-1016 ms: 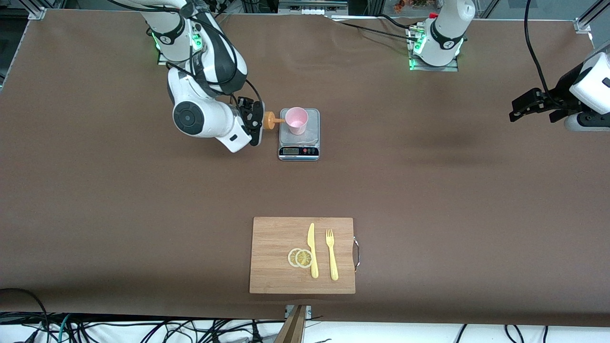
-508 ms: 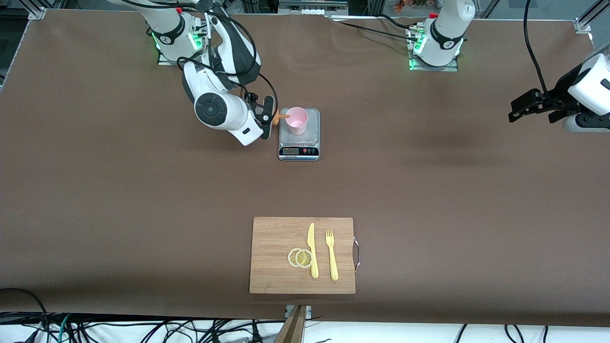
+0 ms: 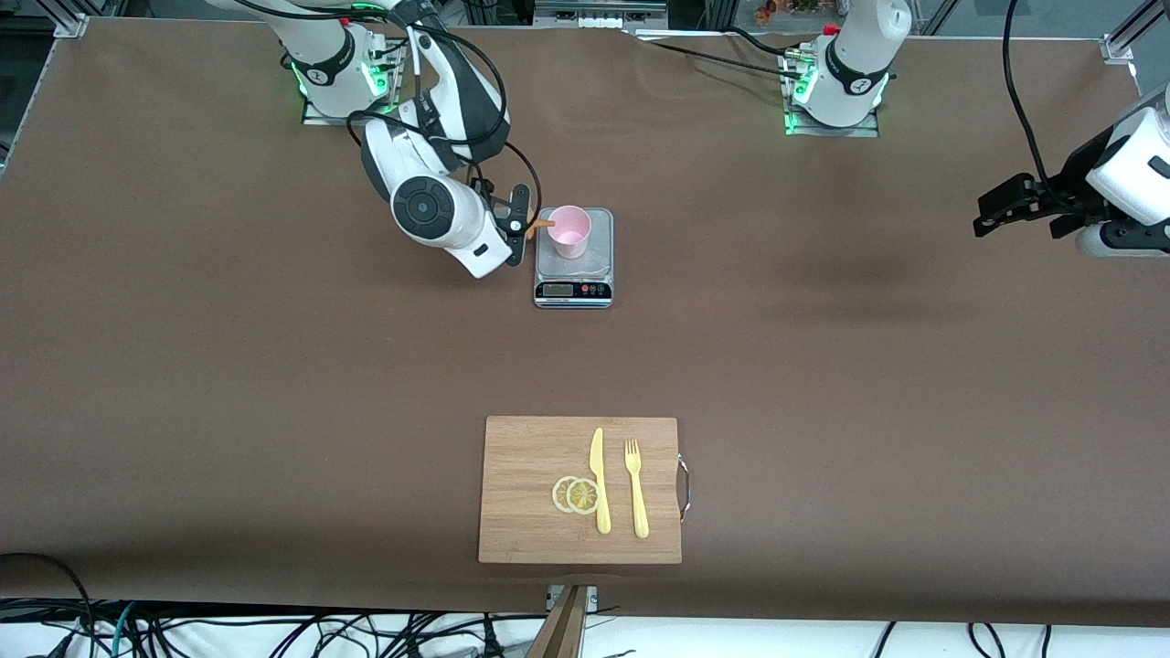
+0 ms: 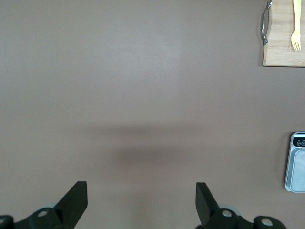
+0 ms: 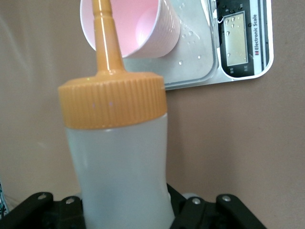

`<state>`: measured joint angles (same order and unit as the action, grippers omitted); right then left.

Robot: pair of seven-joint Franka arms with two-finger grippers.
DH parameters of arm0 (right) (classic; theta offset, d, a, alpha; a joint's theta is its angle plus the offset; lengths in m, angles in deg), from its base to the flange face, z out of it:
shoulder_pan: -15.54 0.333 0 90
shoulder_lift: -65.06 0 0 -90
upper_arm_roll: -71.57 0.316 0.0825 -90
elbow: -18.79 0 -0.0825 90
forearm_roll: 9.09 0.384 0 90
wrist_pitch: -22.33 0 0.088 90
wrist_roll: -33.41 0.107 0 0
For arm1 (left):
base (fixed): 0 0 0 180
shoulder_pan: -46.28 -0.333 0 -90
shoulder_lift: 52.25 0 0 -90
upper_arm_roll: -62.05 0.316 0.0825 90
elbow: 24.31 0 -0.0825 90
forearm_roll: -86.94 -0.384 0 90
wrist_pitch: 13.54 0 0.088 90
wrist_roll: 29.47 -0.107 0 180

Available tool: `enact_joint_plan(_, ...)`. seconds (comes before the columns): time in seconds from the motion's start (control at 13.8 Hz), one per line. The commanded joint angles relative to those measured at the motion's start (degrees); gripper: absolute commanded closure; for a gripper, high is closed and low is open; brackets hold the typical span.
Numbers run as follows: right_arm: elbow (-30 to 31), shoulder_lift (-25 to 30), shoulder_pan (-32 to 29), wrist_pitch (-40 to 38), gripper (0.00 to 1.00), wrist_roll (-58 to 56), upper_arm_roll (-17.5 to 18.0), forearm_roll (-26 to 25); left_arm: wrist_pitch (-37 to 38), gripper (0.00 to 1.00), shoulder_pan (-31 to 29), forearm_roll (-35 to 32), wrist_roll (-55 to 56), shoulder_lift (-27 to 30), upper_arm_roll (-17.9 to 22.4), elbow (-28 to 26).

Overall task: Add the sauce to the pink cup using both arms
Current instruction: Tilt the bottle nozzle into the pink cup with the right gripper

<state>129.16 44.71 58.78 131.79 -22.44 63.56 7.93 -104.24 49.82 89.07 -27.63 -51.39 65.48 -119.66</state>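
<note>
Sauce bottle [image 5: 119, 157] tipped toward the pink cup [image 3: 569, 230], orange nozzle over its rim, clamped in the right claw [image 3: 523, 219], cup upright on the scale [image 3: 573, 260], contents unclear, left claw [image 3: 1024, 206] spread apart, waiting over bare desk [image 3: 823, 366] well apart from the scale

Glossy translucent plastic sauce [image 5: 119, 162], smooth pink cup [image 3: 569, 230], wooden board [image 3: 530, 493].

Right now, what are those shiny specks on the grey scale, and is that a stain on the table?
Right wrist view: the specks are droplets glinting on the scale around the pink cup. Front and left wrist views: the dark patch looks like a soft shadow under the raised left gripper, not a stain.
</note>
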Motion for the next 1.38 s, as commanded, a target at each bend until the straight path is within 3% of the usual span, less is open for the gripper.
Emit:
enact_joint_plan(0.0, -1.1, -0.2, 1.4, 0.0, 1.0, 2.1, -0.2, -1.7, 1.0, 0.0, 0.2, -1.5, -1.1, -1.0, -0.1, 2.0)
enact_joint_plan(1.31, -3.7, -1.1, 3.0, -0.7, 1.0, 2.5, -0.2, -8.7, 0.9, 0.0, 0.6, -2.4, -1.1, -1.0, -1.3, 2.0)
